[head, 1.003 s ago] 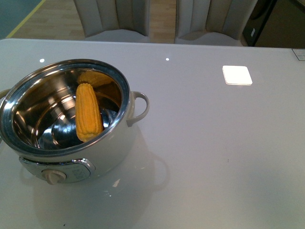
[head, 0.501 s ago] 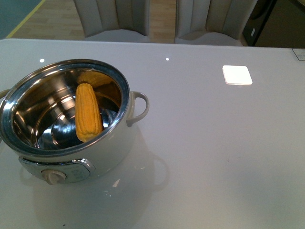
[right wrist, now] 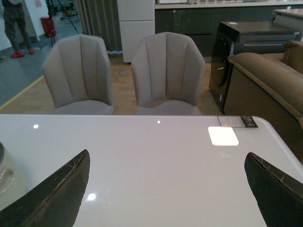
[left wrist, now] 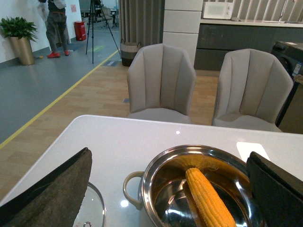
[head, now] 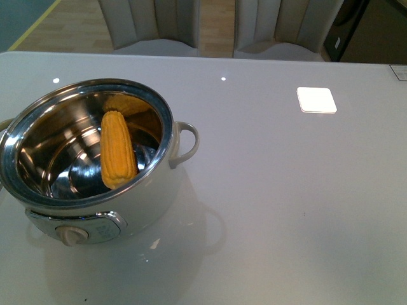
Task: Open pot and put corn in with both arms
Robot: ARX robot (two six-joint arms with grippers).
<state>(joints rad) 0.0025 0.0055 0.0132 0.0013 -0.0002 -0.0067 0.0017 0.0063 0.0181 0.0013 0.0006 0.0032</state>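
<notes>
Glossy white table (head: pixel 286 190), mirror-bright, carrying ceiling-light spots and one square window glare toward the far right. On its left portion, the pot (head: pixel 95 159), lid off, steel interior and rim shining, loop handle at its right side, dial knob on the near face. Inside, the corn (head: pixel 118 149), leaning tapered end up against the inner wall, lower end near the pot's floor, reflected in yellow on the steel behind. Beside the pot in the left wrist view, a glass lid (left wrist: pixel 90 210) lying flat on the table, partly hidden by a gripper finger.

Left gripper (left wrist: pixel 170 198) spread wide, holding nothing, one dark finger either side of the frame, pot and corn between them in view but untouched. Right gripper (right wrist: pixel 170 189) likewise spread wide and holding nothing, above bare tabletop, only a sliver of the pot at the picture's edge.

Beyond the far table edge, two pale upholstered chairs (left wrist: pixel 161 80) side by side. Past them, wood flooring, a yellow line bordering a blue-grey floor, dark cabinets, a brown sofa (right wrist: pixel 270 75), a potted plant (left wrist: pixel 19 35), a tripod, and a person (left wrist: pixel 57 26) standing far off.
</notes>
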